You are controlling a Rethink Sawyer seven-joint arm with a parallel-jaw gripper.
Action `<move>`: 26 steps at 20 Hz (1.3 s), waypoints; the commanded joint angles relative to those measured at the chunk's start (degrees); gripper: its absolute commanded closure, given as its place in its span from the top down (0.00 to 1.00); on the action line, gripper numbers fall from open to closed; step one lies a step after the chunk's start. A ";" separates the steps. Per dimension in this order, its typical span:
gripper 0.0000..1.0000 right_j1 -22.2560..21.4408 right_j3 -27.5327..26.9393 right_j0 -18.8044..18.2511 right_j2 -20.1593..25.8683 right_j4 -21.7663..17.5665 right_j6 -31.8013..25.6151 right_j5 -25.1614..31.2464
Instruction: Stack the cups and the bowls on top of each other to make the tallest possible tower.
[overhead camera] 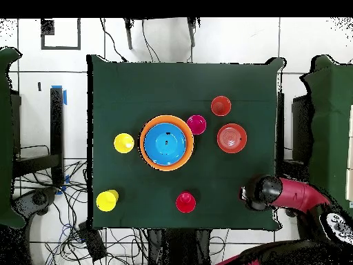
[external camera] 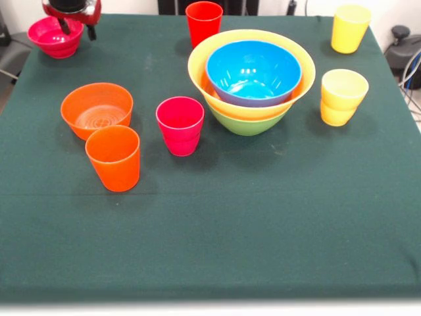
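Front view, left to right: claw (external camera: 66, 25) dips into the magenta bowl (external camera: 55, 36), grip unclear. Orange bowl (external camera: 97, 108) and loose cups await on the worktop (external camera: 263, 217). The tower (external camera: 251, 82) nests blue in yellow on green, a broad base for height.

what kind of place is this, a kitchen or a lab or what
Most likely a robotics lab, not a kitchen. A red and black robot arm reaches over a table draped in dark green cloth, loose cables trail over the tiled floor beside it, and plastic cups and bowls stand laid out like test props.
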 commanded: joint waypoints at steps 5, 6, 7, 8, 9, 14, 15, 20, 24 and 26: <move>1.00 1.39 -1.54 2.27 2.52 0.36 4.97 -6.48; 1.00 0.73 -0.94 1.95 2.56 0.71 4.88 -6.42; 1.00 -0.12 -0.23 1.28 2.90 1.17 4.39 -6.33; 1.00 -0.68 0.41 0.53 3.27 1.90 4.42 -6.49; 1.00 -1.18 0.68 0.33 3.32 1.95 4.05 -6.24; 1.00 -0.59 -0.18 1.17 3.27 1.53 4.60 -6.72; 1.00 -0.39 -0.59 1.31 3.31 1.37 4.65 -6.97; 1.00 1.89 -3.48 2.82 2.46 0.24 5.84 -7.69; 1.00 2.93 -4.57 3.37 2.20 0.17 6.07 -7.89; 1.00 2.64 -4.18 3.32 2.11 0.47 5.96 -7.74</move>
